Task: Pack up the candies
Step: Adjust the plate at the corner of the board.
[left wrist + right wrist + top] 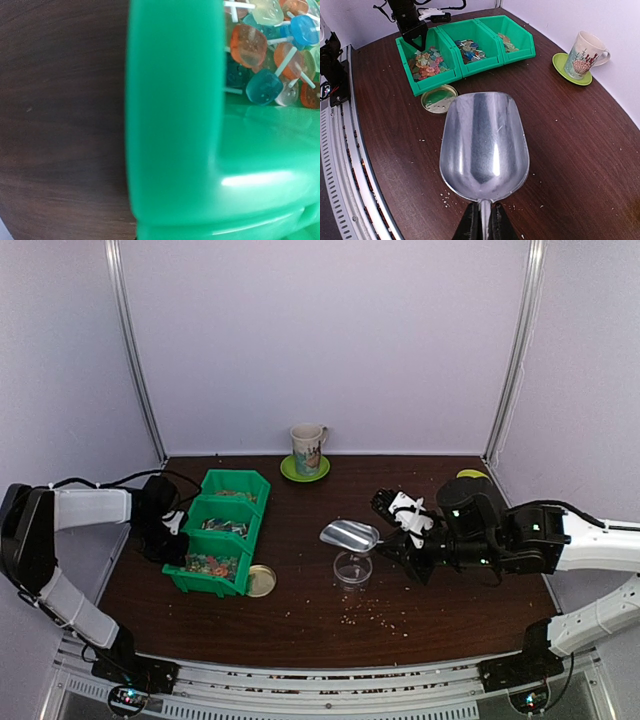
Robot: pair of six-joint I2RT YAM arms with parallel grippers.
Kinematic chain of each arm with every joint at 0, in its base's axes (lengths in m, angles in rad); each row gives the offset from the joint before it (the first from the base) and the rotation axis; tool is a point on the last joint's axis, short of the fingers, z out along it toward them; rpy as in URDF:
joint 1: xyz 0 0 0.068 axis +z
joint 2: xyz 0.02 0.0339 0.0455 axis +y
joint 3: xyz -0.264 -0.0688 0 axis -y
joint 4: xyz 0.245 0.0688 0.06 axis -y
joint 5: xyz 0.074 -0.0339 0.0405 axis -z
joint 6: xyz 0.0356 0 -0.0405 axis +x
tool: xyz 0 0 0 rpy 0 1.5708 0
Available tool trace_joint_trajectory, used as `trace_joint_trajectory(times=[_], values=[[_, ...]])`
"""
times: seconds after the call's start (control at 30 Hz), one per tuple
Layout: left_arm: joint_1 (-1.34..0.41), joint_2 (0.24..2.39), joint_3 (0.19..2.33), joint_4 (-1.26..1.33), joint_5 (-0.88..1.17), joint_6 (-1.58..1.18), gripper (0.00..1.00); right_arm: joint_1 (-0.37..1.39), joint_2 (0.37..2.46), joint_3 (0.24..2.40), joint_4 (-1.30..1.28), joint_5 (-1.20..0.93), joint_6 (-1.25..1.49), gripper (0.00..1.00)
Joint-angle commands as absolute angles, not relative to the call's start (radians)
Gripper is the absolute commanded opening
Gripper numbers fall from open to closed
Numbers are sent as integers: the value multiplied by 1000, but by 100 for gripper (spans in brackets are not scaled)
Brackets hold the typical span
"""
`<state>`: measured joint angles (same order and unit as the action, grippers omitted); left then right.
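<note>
The metal scoop (484, 145) is gripped by its thin handle between the closed fingers of the right gripper (484, 226), at the bottom centre of the right wrist view. Because the handle is taken at its very end, the whole bowl is left free for digging. The bowl is empty and roughly level, and its open mouth is turned toward the green bin (520, 47) across the upper left of that view. In the overhead view the scoop is seen just above a small clear jar (352, 568) in the middle of the frame; what the jar holds cannot be made out. The jar is presumably stood open there so that scoopfuls can be tipped into it. Its round tan lid (261, 581) is laid aside just beside the lower end of the bin.

The candies (425, 62) are heaped in the bin's end compartment, the one nearest the lid, as a mixed pile of orange, yellow, green and blue. Other sweets are seen in the two further compartments. A few tiny crumbs (375, 615) are scattered on the dark table (450, 620) below the jar.

The left gripper (414, 36) is set at the outer wall of that same end compartment. Its fingers are not shown by its own camera, which is filled by green wall and candies. From the right wrist view it is judged to be closed on the rim, most likely so that the bin is steadied when the scoop is pushed in.
</note>
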<state>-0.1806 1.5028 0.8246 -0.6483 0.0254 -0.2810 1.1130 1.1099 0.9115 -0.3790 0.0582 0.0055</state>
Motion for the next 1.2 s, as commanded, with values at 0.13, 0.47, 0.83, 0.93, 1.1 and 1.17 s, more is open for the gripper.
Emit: trace_joint_trajectory(times=[0.13,0.47,0.83,0.93,1.1,1.17], values=[[-313,1555,879,-636,85,-296,0,1117,1135,992,-395,87,-10,0],[-342,1550,950,-596,161,-328,0,1116,1157,997,-403,118,-22,0],[-342,1386,1009,-595,99,-341,0,1101,1180,1017,-371,191,-37,0],[-338,1342,991,-599,42,-338,0,1094,1206,1069,-374,196,-40,0],[-331,1284,1001,-603,27,-349,0,1094,1250,1169,-340,192,-49,0],[-330,1290,1028,-600,56,-365,0,1094,1263,1172,-322,179,-44,0]])
